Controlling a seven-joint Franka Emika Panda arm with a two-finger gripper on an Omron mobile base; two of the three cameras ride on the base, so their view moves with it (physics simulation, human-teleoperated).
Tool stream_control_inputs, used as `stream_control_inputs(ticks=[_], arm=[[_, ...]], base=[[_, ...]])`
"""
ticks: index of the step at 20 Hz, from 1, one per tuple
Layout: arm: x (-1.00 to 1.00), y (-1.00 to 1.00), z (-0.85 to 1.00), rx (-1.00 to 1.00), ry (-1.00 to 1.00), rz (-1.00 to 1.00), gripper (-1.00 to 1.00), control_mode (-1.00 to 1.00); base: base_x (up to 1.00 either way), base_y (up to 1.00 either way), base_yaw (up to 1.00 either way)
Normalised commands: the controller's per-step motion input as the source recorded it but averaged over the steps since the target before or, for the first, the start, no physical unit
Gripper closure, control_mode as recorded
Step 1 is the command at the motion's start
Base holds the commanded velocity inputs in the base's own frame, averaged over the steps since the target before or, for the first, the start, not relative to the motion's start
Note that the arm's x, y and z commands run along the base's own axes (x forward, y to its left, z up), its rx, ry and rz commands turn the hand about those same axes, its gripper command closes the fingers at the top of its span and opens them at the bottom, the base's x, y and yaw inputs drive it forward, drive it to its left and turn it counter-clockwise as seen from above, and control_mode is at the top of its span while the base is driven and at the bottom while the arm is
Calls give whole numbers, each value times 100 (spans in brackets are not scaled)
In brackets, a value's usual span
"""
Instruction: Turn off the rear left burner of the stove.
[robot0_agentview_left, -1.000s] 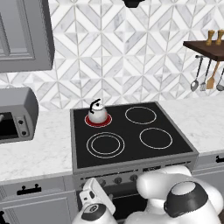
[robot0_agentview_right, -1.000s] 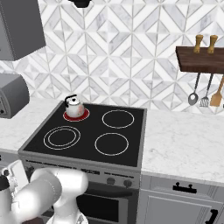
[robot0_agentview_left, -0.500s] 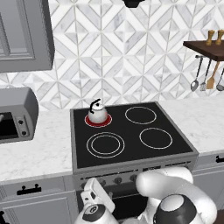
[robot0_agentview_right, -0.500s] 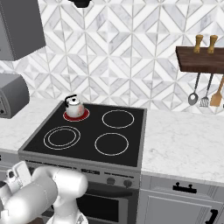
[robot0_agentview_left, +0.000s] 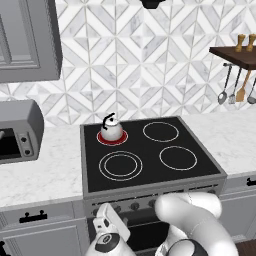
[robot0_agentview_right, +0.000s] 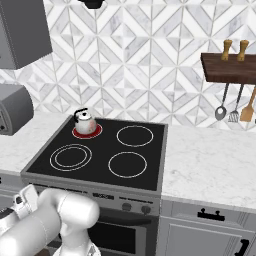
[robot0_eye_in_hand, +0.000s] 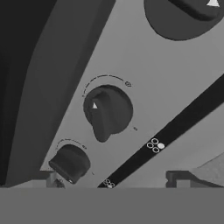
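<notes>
The stove (robot0_agentview_left: 145, 152) (robot0_agentview_right: 106, 146) has a black glass top. Its rear left burner (robot0_agentview_left: 103, 141) (robot0_agentview_right: 95, 132) glows red under a small white kettle (robot0_agentview_left: 111, 130) (robot0_agentview_right: 85, 121). My hand (robot0_agentview_left: 111, 224) (robot0_agentview_right: 23, 200) hangs low in front of the stove's left front panel, below the row of dark knobs (robot0_agentview_left: 135, 205). In the hand view my gripper (robot0_eye_in_hand: 114, 179) is open, fingertips wide apart, nothing between them. A knob (robot0_eye_in_hand: 107, 113) with a white pointer lies just ahead, apart from the fingers. A second knob (robot0_eye_in_hand: 70, 162) sits beside it and a third (robot0_eye_in_hand: 188, 15) at the frame's top.
A grey toaster oven (robot0_agentview_left: 17, 135) (robot0_agentview_right: 12, 107) stands on the marble counter left of the stove. Utensils (robot0_agentview_left: 235, 90) (robot0_agentview_right: 232, 107) hang under a wooden shelf at the right. Grey drawers with dark handles (robot0_agentview_right: 212, 216) flank the oven door.
The arm's elbow has sunk lower and the hand has edged a little closer to the knob panel. The burner still glows red and the kettle has not moved.
</notes>
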Motion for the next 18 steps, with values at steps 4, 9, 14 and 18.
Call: stream_control_inputs(ticks=[4, 9, 14, 18], arm=[[17, 2, -27, 0, -3, 0, -100, -100], [1, 21, -32, -1, -4, 4, -100, -100], [20, 7, -9, 0, -2, 7, -100, -100], [26, -1, 0, 0, 0, 10, -100, -100]], base=[[0, 0, 0], [0, 0, 0], [0, 0, 0], [0, 0, 0]])
